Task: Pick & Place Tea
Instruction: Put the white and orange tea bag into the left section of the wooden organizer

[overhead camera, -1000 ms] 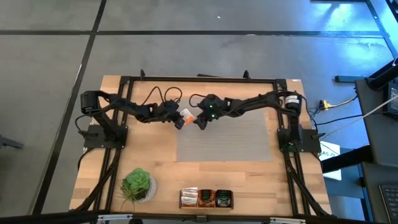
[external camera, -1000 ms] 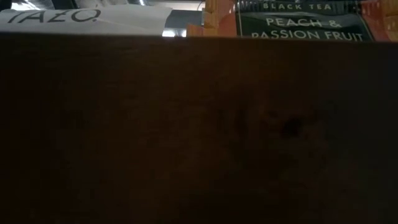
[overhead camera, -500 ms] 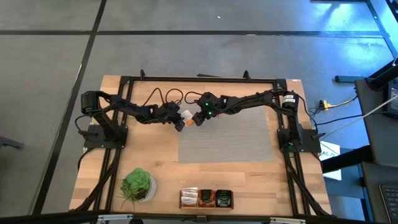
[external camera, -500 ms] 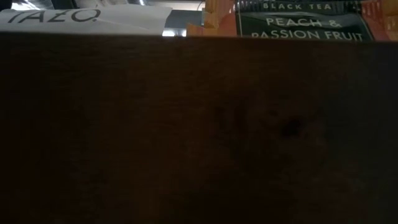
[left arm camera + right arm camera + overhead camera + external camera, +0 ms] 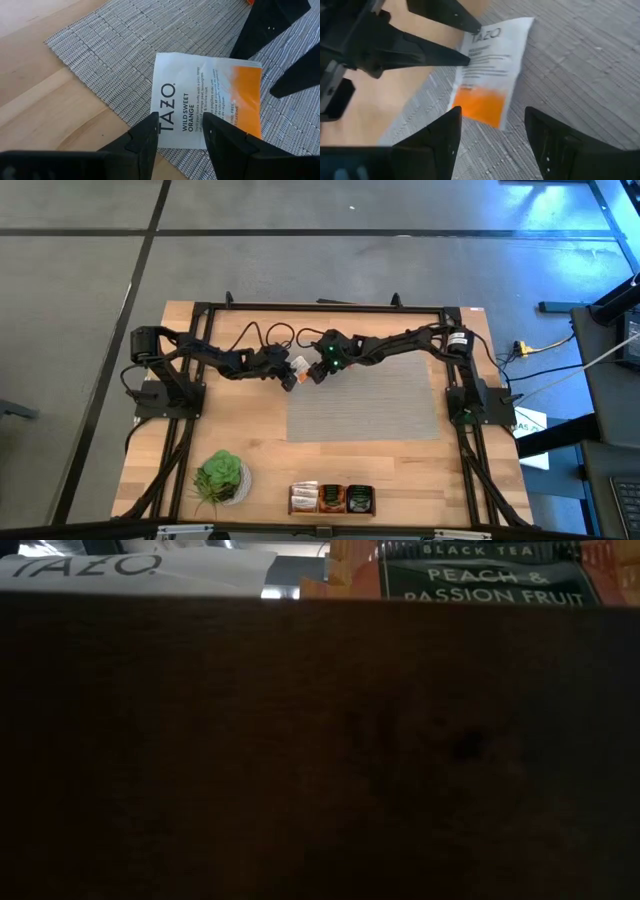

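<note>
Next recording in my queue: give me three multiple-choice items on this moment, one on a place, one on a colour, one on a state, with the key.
1. Where is the white-and-orange Tazo tea sachet?
A. beside the green potted plant
B. over the far-left corner of the grey woven mat, between both grippers
C. in the wooden holder at the table's near edge

2. What colour is the sachet's end away from the Tazo logo?
A. orange
B. black
C. green

3. How is the left gripper?
A. open at the sachet's logo end
B. empty over bare wood
C. folded back at its base

Key: 1 B, the high view shows both arms meeting at that mat corner; 2 A, both wrist views show an orange end; 3 A, the left wrist view shows its fingers open at the white edge, while the right gripper stands open just short of the orange end.
</note>
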